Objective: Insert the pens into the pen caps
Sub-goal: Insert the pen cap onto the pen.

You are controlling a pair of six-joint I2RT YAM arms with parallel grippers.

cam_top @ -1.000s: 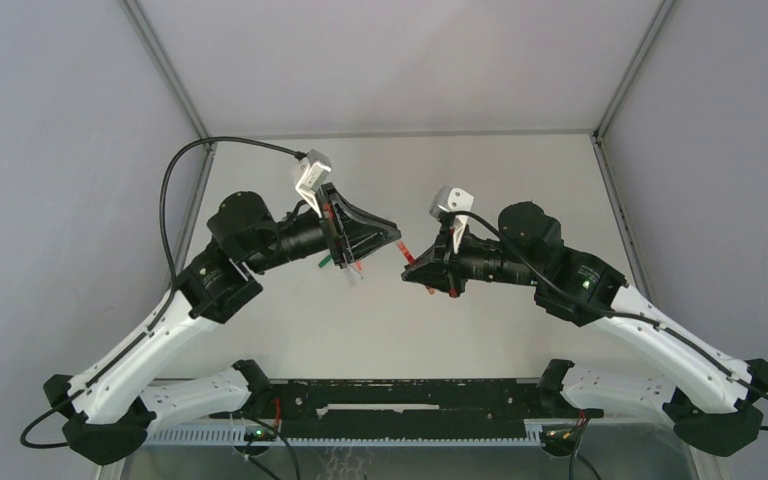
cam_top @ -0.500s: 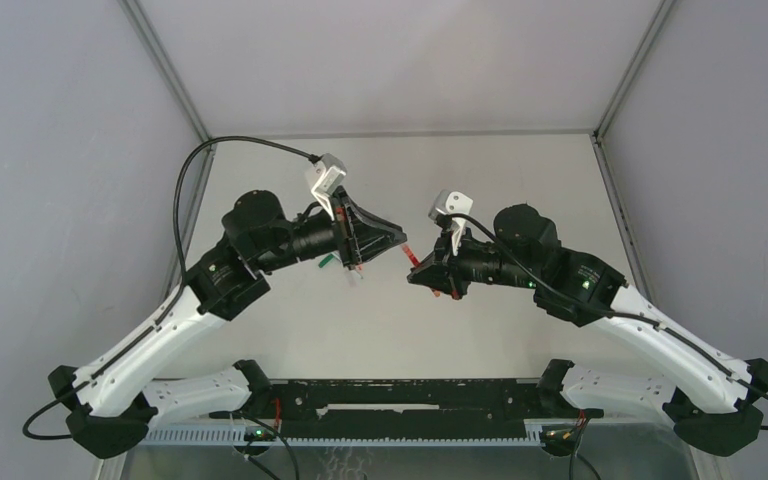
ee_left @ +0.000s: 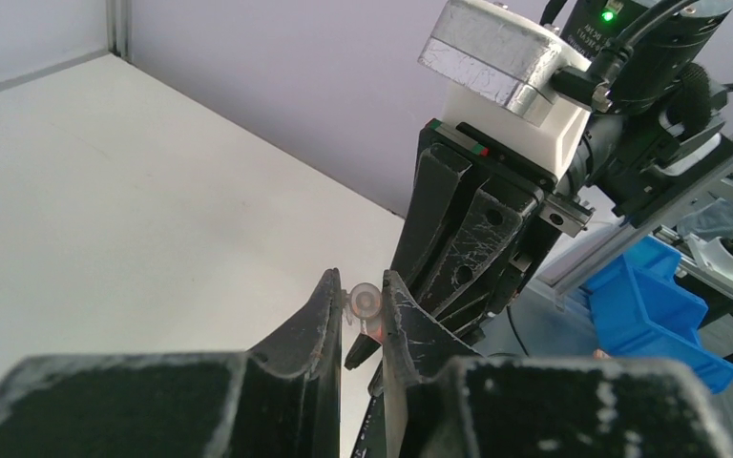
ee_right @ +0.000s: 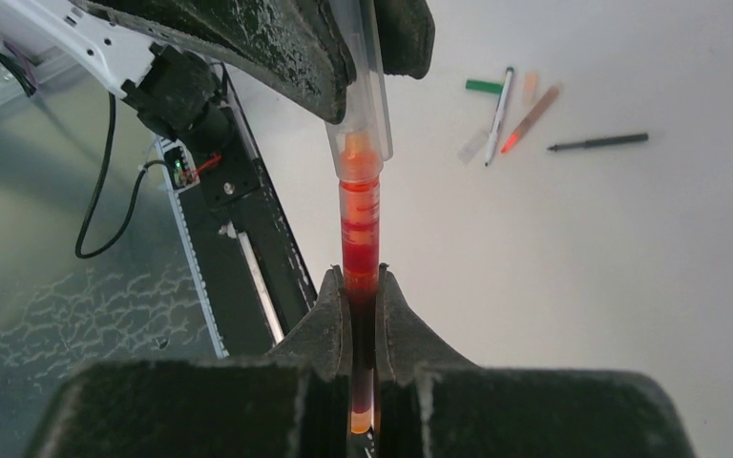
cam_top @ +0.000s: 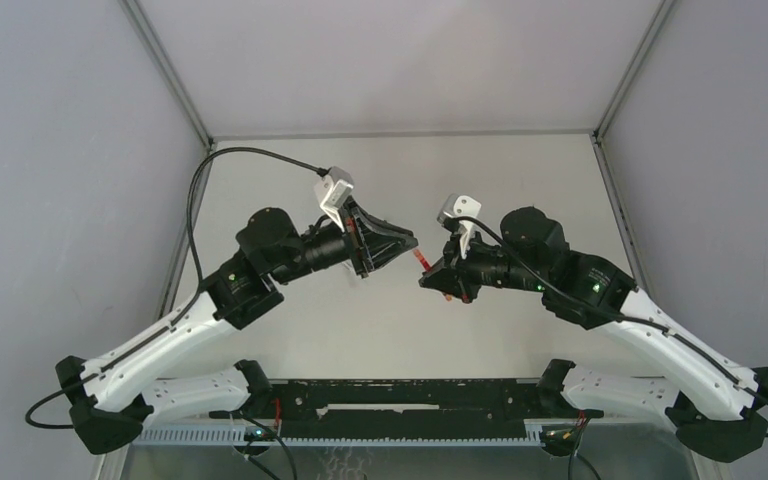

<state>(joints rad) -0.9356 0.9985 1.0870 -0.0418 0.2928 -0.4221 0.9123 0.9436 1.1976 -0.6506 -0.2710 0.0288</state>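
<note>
My left gripper point(cam_top: 412, 243) is shut on a clear pen cap point(ee_left: 365, 301), seen end-on between its fingertips in the left wrist view point(ee_left: 363, 286). My right gripper point(cam_top: 428, 280) is shut on a red pen point(cam_top: 421, 260), held above the table. In the right wrist view the red pen point(ee_right: 360, 224) sticks out from my right gripper point(ee_right: 363, 277) and its front end sits inside the mouth of the clear cap point(ee_right: 361, 114), which the left fingers point(ee_right: 286, 38) grip. The two grippers face each other tip to tip.
On the table in the right wrist view lie a green cap point(ee_right: 484, 87), a pale-barrelled pen point(ee_right: 498, 114), a second red pen point(ee_right: 530, 119), a black pen point(ee_right: 598, 142) and a pale cap point(ee_right: 472, 145). In the top view the left arm hides them.
My left gripper has moved right and slightly down toward the right gripper. The red pen already reached the cap earlier; the pen end now sits in the cap.
</note>
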